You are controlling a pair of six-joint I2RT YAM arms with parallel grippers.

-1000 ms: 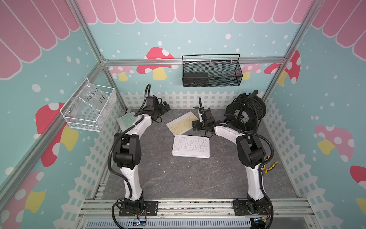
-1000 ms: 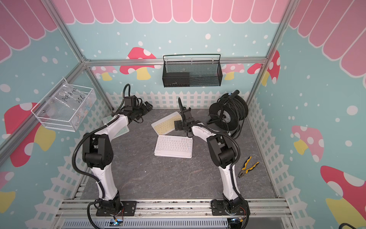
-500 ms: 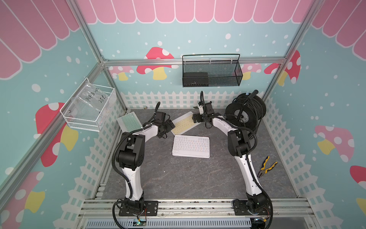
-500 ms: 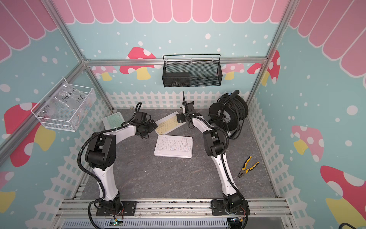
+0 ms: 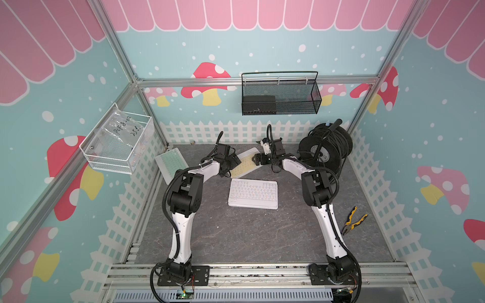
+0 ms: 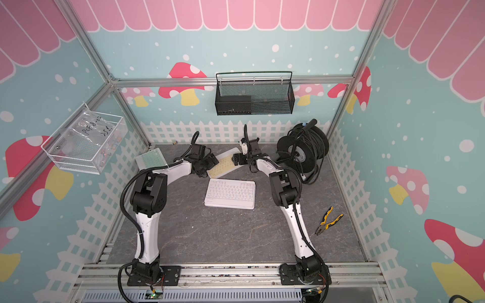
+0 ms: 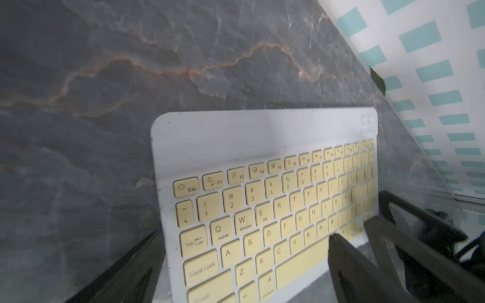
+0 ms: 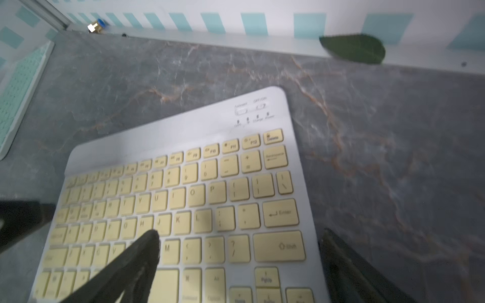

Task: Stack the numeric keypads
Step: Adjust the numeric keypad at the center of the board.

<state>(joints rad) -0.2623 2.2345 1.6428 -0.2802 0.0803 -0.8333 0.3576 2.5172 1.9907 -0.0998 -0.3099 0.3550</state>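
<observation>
Yellow keypad [image 7: 262, 210]: "Esc", "Caps Lock"

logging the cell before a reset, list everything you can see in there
yellow keypad: 1, yellow keys in a white frame, back of the table
white keypad: 1 visible, white with pastel keys, table centre
green keypad: 1, mint green, against the left fence
cable reel: 1, black, back right corner
pliers: 1, yellow and black, right side
mesh basket: 1, black, back wall
wire basket: 1, white, left wall
leaf: 1, dark green, back fence
brass fitting: 1, back edge
table: 1, grey marbled
left end effector: 1, black, open over the yellow keypad
right end effector: 1, black, open over it too
</observation>
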